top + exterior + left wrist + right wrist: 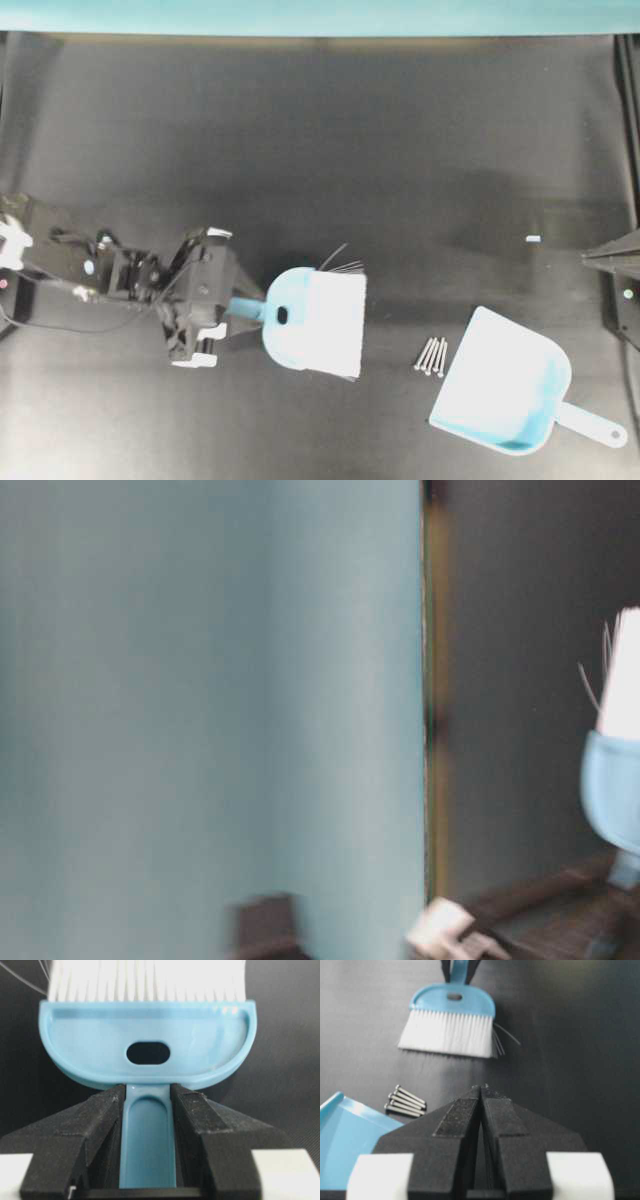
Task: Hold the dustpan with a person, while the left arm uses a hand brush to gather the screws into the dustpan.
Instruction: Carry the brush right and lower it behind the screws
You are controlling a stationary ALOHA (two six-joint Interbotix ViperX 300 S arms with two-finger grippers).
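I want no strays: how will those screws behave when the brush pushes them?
The screws are thin round rods lying side by side on the table, so they will probably roll sideways easily. The dustpan mouth sits right beside them, so a short push should do. Soft white bristles may let one slip through.

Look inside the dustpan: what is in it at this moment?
The dustpan shows only bare blue plastic in the overhead view. The screws lie on the table just outside its mouth. The right wrist view shows only one corner, also bare.

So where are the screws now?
In the overhead view the screws lie bunched on the table, lower right, just left of the dustpan mouth, right of the brush.
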